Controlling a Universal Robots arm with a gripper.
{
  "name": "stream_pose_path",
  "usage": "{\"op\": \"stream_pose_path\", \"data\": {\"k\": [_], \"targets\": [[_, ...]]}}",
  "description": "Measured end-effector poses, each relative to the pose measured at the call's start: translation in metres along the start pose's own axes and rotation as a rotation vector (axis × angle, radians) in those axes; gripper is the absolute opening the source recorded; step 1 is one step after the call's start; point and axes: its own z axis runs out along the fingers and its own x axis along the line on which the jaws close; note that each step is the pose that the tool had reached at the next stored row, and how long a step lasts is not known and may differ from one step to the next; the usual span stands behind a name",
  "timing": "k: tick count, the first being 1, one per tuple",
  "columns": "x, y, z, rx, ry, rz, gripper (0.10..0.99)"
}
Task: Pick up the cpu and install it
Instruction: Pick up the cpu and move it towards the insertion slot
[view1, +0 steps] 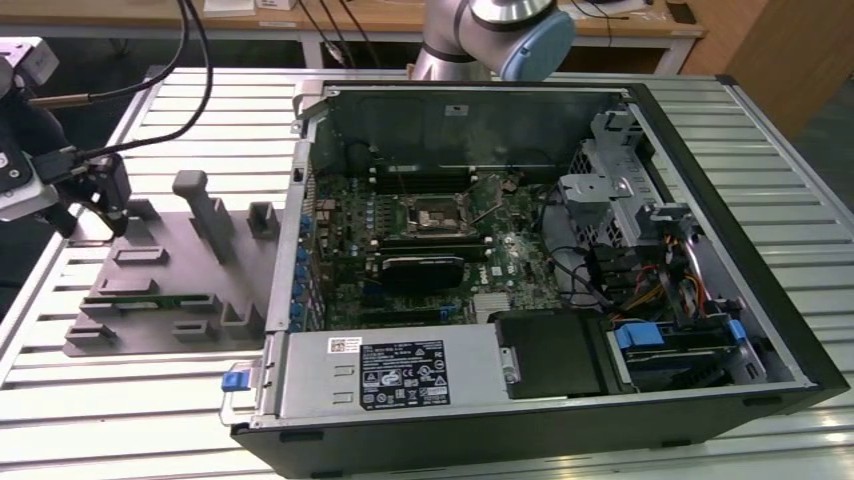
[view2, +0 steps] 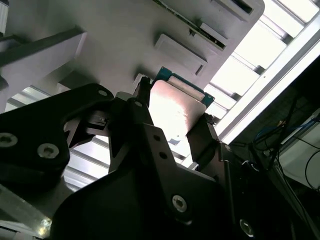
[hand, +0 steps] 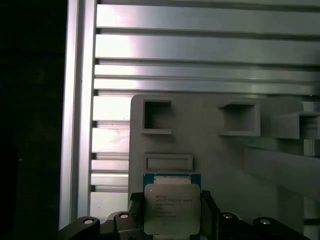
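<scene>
In both wrist views the cpu (hand: 171, 206) (view2: 176, 111), a flat square chip with a shiny metal top and a green rim, sits between my gripper's (hand: 171, 217) (view2: 172, 119) black fingers (hand: 209, 214) (view2: 201, 136). They press on two opposite edges of the chip. It hangs just above the far corner of the grey fixture tray (hand: 210, 145) (view1: 147, 300). In the exterior view my gripper (view1: 96, 212) is at the exterior view's left, over the tray's back edge, well away from the open socket (view1: 434, 215) on the motherboard.
An open computer case (view1: 561, 250) lies on the slatted metal table (view1: 174, 110), to the exterior view's right of the tray. Inside are a black heatsink block (view1: 424, 270), cables and drive cages. An upright post rises from the tray near my gripper.
</scene>
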Motion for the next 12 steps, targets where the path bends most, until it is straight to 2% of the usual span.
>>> {"op": "stream_pose_path", "data": {"k": [12], "targets": [[-0.0006,0.0011,-0.0235,0.0,0.0,0.0,0.545]]}}
